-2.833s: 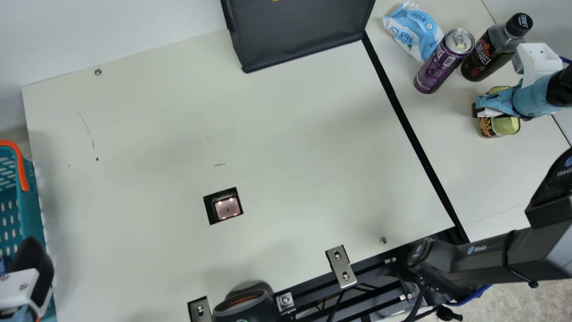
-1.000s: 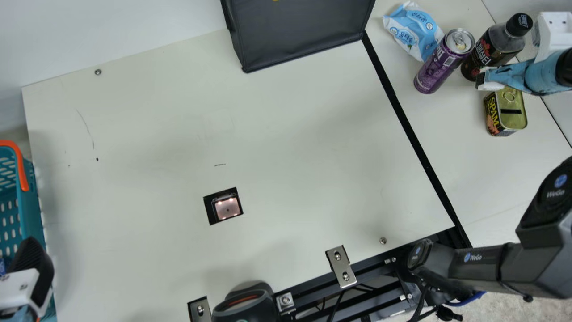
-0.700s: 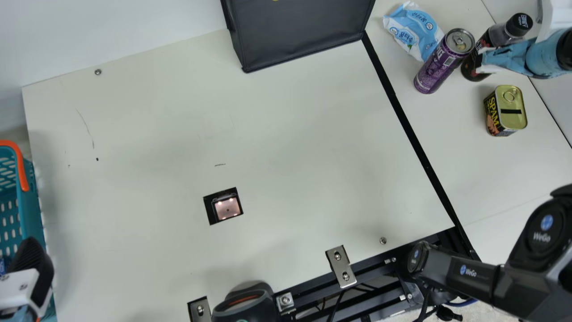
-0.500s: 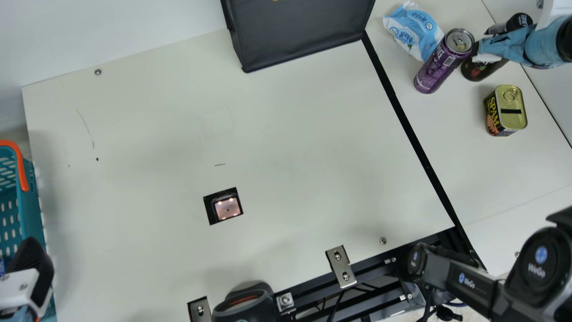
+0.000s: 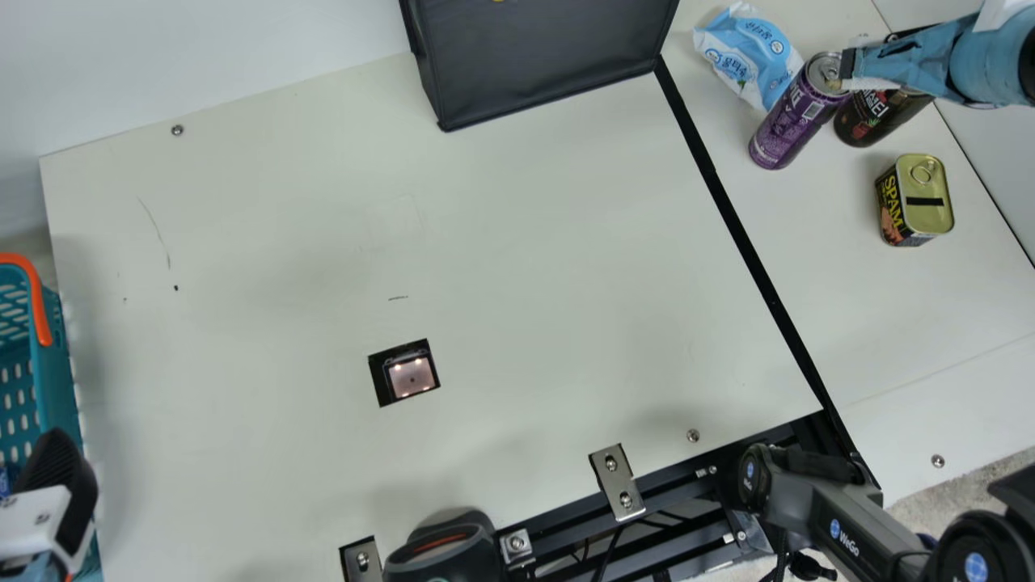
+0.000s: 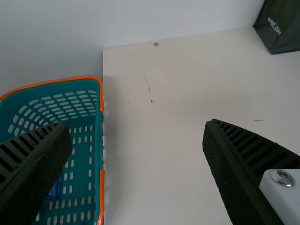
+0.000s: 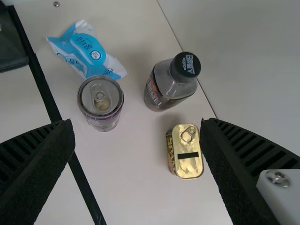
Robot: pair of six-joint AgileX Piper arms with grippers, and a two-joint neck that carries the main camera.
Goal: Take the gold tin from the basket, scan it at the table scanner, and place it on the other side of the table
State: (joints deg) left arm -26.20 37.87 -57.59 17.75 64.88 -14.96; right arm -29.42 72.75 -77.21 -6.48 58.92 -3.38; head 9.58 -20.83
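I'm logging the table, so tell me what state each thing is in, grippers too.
Gold tin: upright, lid on, ring tab flat
Purple can: upright
Dark bottle: upright, black cap on
Blue-and-white packet: lying down
Table scanner: lit
Basket: open-topped, something blue inside
Right gripper: open, empty
Left gripper: open, empty

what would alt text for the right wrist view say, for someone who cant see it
A gold tin stands on a cream table near a bottle, a drink can and a blue-and-white packet; the right gripper is open and empty above them.
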